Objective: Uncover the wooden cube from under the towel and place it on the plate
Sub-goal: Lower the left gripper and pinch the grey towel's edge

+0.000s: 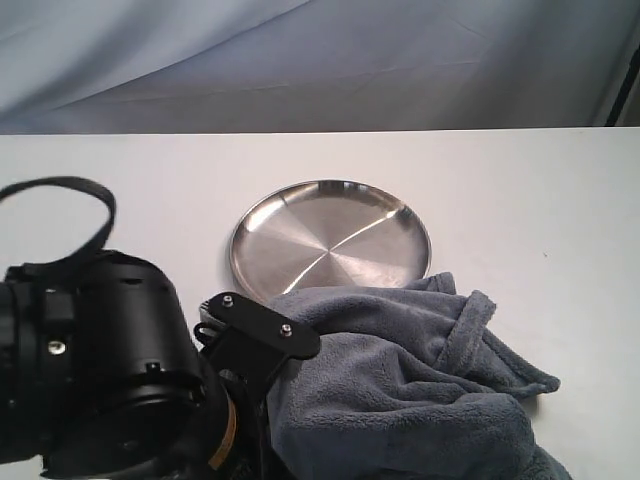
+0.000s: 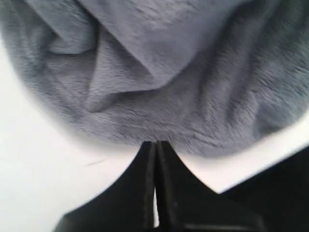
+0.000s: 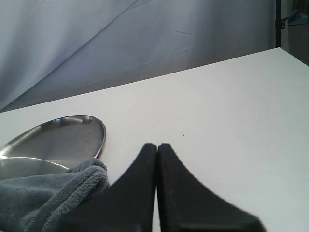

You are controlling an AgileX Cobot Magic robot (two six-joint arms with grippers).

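Left fingers [image 2: 145, 164] are clenched on nothing, their tips right at the edge of the towel [image 1: 400, 380]; the right fingers [image 3: 145, 174] are clenched and empty too. Bunched in thick folds on the table [image 1: 520, 200], the towel covers the near rim of the plate [image 1: 330, 235].

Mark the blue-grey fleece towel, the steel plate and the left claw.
Dark blue-grey fluffy fleece towel [image 1: 400, 390]: exterior view, on the middle folds.
Round shiny stainless-steel plate [image 1: 330, 235]: exterior view, on the bare centre.
Left claw [image 2: 155, 144]: left wrist view, between the closed black fingertips.
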